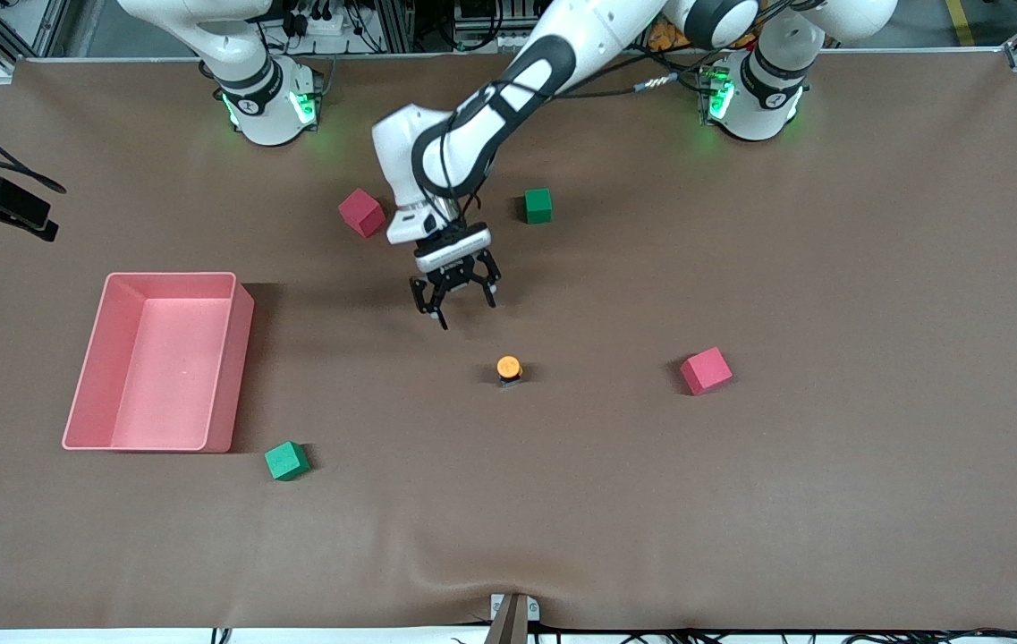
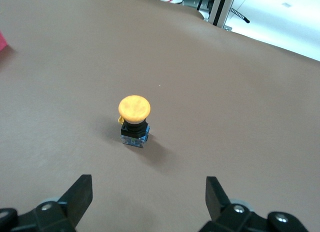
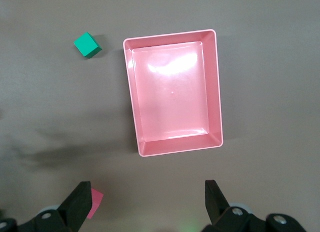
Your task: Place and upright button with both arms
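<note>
The button [image 1: 508,368] stands upright on the brown table mat, orange cap up, near the table's middle. In the left wrist view the button [image 2: 134,120] shows its black body and a small bluish base. My left gripper [image 1: 459,300] hangs open above the mat, a short way from the button toward the robots' bases, with nothing between its fingers [image 2: 80,194]. My right gripper [image 3: 148,199] is open and empty, high over the mat near the pink tray; its hand is at the left edge of the front view.
A pink tray [image 1: 231,376] lies toward the right arm's end. A green cube [image 1: 286,461] sits nearer the camera beside it. A red cube [image 1: 361,212] and a green cube [image 1: 538,205] lie near the bases; another red cube [image 1: 706,370] lies beside the button.
</note>
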Available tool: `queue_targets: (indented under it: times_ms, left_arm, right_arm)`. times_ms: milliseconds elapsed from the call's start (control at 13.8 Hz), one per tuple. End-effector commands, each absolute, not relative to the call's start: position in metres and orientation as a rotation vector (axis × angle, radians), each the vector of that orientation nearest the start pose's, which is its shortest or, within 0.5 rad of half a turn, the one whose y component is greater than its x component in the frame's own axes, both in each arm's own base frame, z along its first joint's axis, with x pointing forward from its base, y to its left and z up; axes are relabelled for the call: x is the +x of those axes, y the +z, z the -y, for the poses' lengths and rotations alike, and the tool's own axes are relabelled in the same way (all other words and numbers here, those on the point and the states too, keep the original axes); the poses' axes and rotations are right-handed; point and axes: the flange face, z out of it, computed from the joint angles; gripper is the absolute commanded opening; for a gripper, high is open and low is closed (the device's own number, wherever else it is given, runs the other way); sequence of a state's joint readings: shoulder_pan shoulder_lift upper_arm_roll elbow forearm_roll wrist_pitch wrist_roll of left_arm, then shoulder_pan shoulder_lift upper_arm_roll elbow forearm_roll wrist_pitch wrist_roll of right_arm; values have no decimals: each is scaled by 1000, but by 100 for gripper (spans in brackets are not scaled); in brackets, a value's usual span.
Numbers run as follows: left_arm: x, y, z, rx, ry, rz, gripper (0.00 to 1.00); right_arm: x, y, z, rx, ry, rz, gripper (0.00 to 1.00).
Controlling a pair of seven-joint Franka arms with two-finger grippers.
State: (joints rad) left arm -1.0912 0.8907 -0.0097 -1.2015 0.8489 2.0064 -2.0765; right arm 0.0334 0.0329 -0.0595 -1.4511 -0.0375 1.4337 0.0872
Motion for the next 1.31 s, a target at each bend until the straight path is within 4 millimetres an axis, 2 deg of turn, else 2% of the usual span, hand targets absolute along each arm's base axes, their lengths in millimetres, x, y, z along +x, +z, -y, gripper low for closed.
queue_targets:
  times_ms: [0, 145, 363, 436, 581, 654, 727, 945, 1017, 1235]
  left_arm:
    - [393, 332, 646, -2824, -968, 865, 100]
    - [414, 387, 622, -2841, -858, 949, 100]
    - [450, 451, 572, -2849, -673, 970, 100]
    - [465, 470, 551, -2852, -622, 974, 100]
    - [503, 511, 498, -2855, -543, 1090, 100]
    - [518, 520, 478, -2862, -513, 1106, 100]
    - [532, 521, 461, -2853, -503, 1114, 100]
    - [577, 508, 410, -2808, -469, 1138, 100]
    - [587, 502, 398, -2802, -457, 1117, 100]
    - [614, 511, 350, -2847, -400, 1024, 100]
  right_arm:
    - [548, 655, 19, -3154, 77, -192, 100]
    - [548, 654, 20, -3154, 79, -195, 100]
    - [548, 654, 20, -3156, 79, -195, 100]
    - [548, 655, 20, -3154, 77, -195, 100]
    - [548, 654, 20, -3154, 79, -195, 100]
    - [548, 654, 20, -3154, 82, -195, 100]
    - [548, 654, 20, -3154, 79, -195, 100]
    - [548, 654, 20, -3156, 82, -195, 100]
    - [548, 654, 20, -3154, 82, -195, 100]
    - [548, 654, 20, -3154, 82, -195, 100]
